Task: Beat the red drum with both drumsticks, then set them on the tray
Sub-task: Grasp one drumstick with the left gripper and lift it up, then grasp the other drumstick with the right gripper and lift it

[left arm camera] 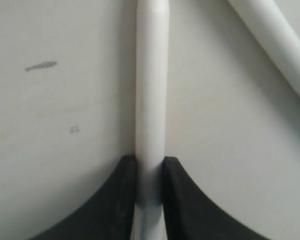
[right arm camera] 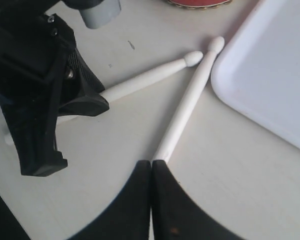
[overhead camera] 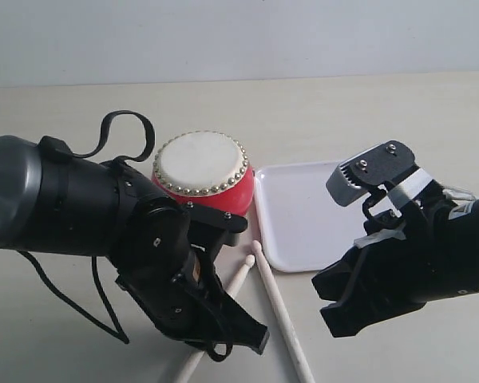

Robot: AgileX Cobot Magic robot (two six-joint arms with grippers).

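Left gripper (left arm camera: 150, 165): bottom centre-left of the exterior view, black jaws clenched on a slim pale wooden drumstick (left arm camera: 151, 90) that lies on the beige table (overhead camera: 383, 104).
Right gripper (right arm camera: 151, 167): lower right, jaws pressed tight together; a second pale wooden drumstick (right arm camera: 185, 105) runs out of sight beneath their tips.
Stick tips: rounded ends close together at frame centre, the shafts spreading apart toward the bottom edge.
Tray: flat white rectangular plastic tray (overhead camera: 303, 239), centre right, just beyond the tips.
Drum: small red barrel-shaped drum (overhead camera: 231, 199), cream skin and brass studs, upper centre, just beside the tray's left edge.
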